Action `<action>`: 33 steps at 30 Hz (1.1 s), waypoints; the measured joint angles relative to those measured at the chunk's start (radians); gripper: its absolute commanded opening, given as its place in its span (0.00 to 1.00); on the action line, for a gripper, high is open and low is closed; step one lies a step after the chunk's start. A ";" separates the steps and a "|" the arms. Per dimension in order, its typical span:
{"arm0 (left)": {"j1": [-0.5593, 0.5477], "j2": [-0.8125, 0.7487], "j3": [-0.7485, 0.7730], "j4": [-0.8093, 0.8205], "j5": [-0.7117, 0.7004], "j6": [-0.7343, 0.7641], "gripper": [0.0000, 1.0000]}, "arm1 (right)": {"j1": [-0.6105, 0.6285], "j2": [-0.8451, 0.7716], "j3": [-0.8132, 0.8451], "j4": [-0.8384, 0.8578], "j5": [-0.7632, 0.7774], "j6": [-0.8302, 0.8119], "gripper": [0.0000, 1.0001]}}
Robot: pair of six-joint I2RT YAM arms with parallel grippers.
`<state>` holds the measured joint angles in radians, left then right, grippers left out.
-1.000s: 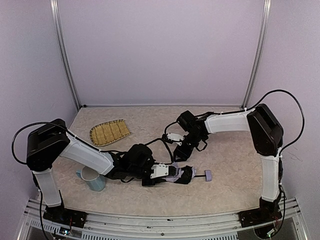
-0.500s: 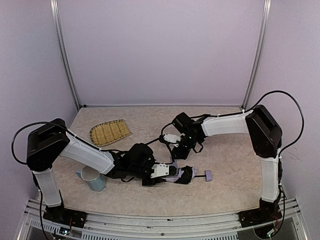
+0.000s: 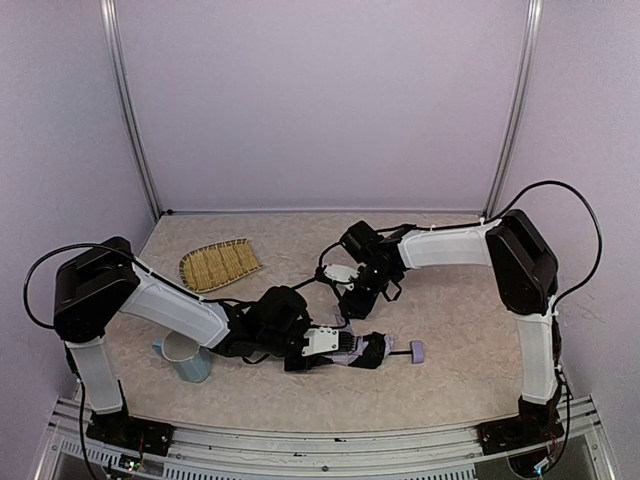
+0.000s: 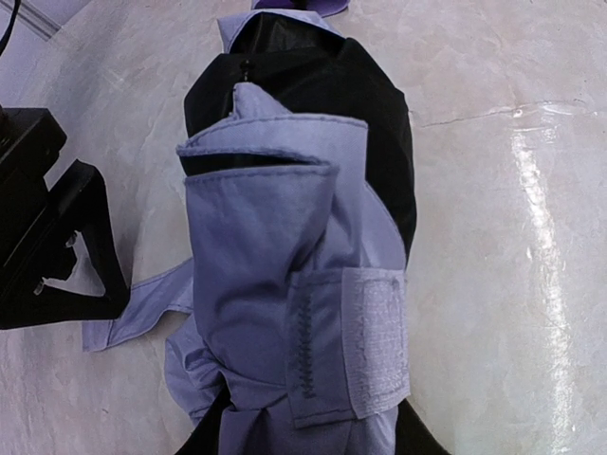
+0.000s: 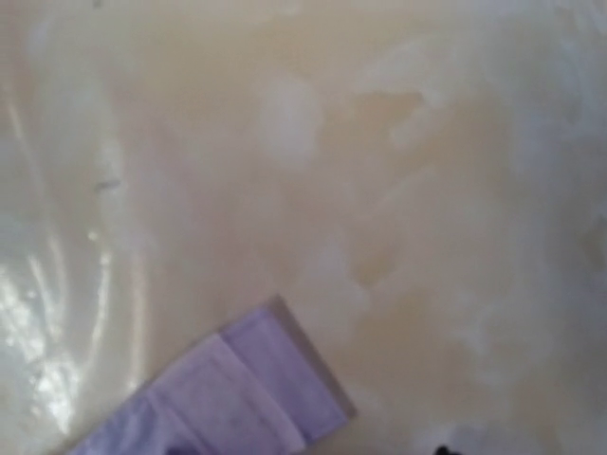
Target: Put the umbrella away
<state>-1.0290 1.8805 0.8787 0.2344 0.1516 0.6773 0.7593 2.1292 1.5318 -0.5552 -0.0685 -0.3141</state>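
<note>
The collapsed umbrella (image 3: 362,350) lies near the centre of the table (image 3: 450,300), clamped in the left gripper (image 3: 325,345); its strap (image 4: 375,341) is not yet fastened, and the right gripper (image 3: 350,300) hovers just beyond, partly open.

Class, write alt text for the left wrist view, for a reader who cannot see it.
A folded umbrella, lavender fabric over black lining, fills the frame, lying on a pale marbled table. Its strap with a fuzzy patch lies across the bundle; a black robot part juts in at left.
</note>
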 measured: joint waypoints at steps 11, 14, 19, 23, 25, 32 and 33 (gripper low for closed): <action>0.000 0.002 0.004 -0.003 0.005 0.000 0.00 | -0.019 -0.037 0.021 -0.079 -0.128 -0.117 0.73; 0.000 0.004 0.007 -0.004 0.008 0.000 0.00 | -0.024 -0.054 0.050 -0.078 -0.156 -0.130 0.81; 0.000 0.006 0.009 -0.005 0.013 0.001 0.00 | -0.024 -0.057 0.055 -0.068 -0.181 -0.153 0.76; 0.000 0.006 0.009 -0.005 0.013 0.001 0.00 | -0.028 -0.045 0.055 -0.069 -0.167 -0.161 0.72; 0.000 0.007 0.009 -0.005 0.013 0.001 0.00 | -0.033 -0.031 0.055 -0.071 -0.153 -0.152 0.72; 0.000 0.014 0.020 -0.009 0.027 0.002 0.00 | -0.063 -0.017 0.013 -0.052 -0.140 -0.130 0.64; 0.000 0.015 0.021 -0.010 0.027 0.002 0.00 | -0.062 -0.013 0.000 -0.047 -0.137 -0.129 0.63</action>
<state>-1.0290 1.8954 0.8993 0.2249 0.1791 0.6792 0.6975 2.1162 1.5322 -0.6022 -0.2058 -0.4435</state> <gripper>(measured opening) 0.358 0.667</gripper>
